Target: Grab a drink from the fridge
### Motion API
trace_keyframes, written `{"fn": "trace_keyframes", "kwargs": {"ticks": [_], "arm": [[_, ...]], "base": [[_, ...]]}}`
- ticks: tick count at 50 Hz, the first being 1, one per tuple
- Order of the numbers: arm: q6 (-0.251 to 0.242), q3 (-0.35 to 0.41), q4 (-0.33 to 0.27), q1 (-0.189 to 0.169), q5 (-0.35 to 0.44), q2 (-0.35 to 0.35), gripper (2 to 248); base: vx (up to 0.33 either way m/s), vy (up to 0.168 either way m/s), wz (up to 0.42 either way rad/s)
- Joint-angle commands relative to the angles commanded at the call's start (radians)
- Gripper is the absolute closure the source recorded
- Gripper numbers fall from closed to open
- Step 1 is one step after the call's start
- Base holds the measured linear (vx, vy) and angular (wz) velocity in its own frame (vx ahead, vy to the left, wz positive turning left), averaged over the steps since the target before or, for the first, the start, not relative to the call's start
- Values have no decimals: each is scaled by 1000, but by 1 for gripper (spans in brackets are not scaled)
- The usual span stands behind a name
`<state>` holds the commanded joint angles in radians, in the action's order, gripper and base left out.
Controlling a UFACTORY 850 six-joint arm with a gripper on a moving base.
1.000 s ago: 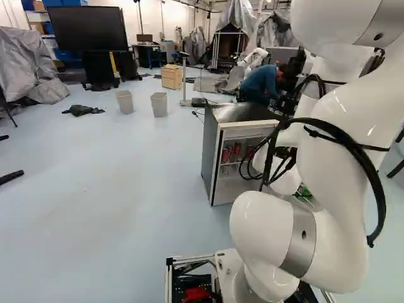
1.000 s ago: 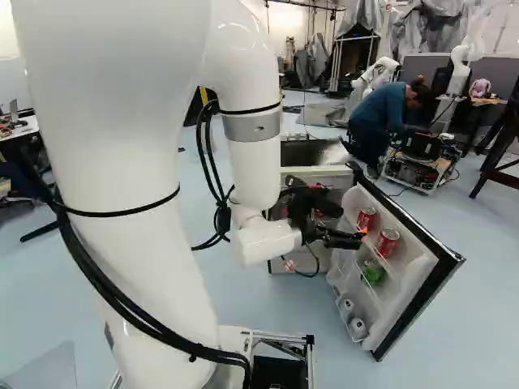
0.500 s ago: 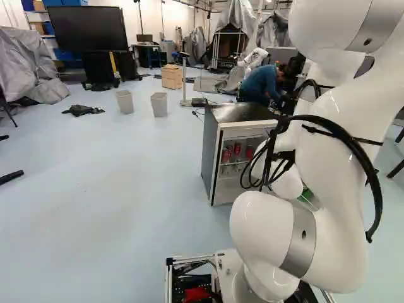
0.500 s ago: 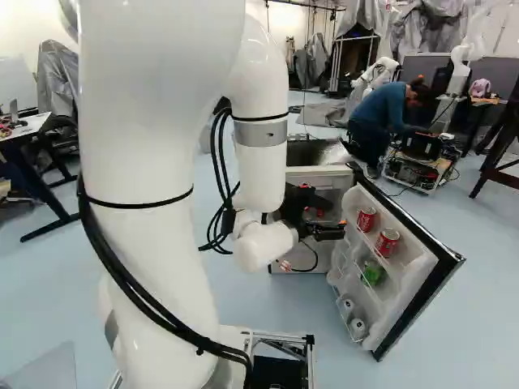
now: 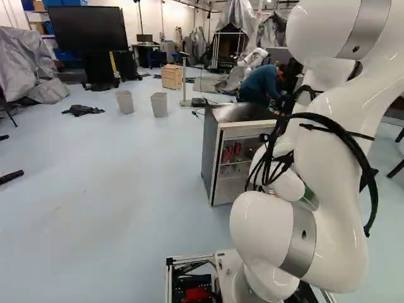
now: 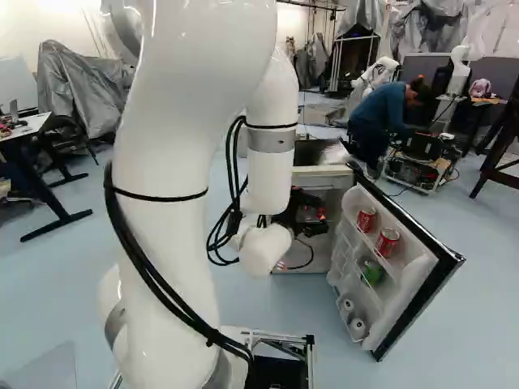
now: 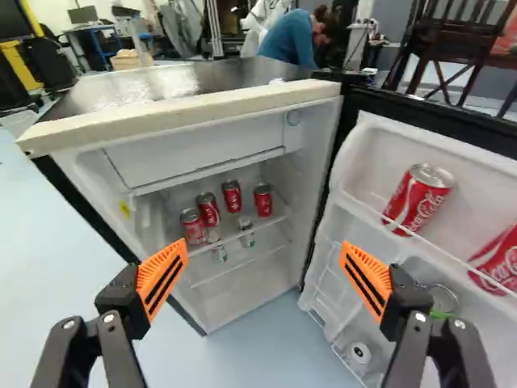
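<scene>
In the right base view my gripper (image 6: 310,217) is in front of the fridge's opening, partly behind the wrist. The wrist view shows the gripper (image 7: 264,267) wide open, nothing between its orange pads. Ahead of it stands the open fridge (image 7: 242,311), also seen in the left base view (image 5: 218,151). Several red cans, one of them nearest the left finger (image 7: 193,226), stand on an inner shelf; small pale cans (image 7: 246,230) are lower. The fridge door (image 6: 409,304) holds two red cans (image 6: 366,219) (image 6: 388,241), a green item (image 6: 373,273) and white-topped cans (image 6: 358,327).
The fridge's top edge (image 7: 186,113) lies ahead of the gripper, and the open door flanks the opening on the right finger's side. Two bins (image 5: 159,104) and a wooden box (image 5: 171,76) stand farther off. Another robot (image 6: 377,74) is in the background.
The arm has shifted to the right in the right base view, and the gripper has turned from the door's cans toward the fridge's interior. The base and fridge have not moved.
</scene>
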<state>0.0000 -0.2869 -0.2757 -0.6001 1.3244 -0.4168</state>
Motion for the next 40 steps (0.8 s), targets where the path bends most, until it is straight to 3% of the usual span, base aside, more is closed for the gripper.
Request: {"fn": "trace_keyframes", "kwargs": {"ticks": [11, 40], "arm": [[0, -32, -82, 8, 0, -53, 3], [0, -153, -92, 42, 0, -209, 3]], "base": [[0, 0, 0], [0, 0, 0]]}}
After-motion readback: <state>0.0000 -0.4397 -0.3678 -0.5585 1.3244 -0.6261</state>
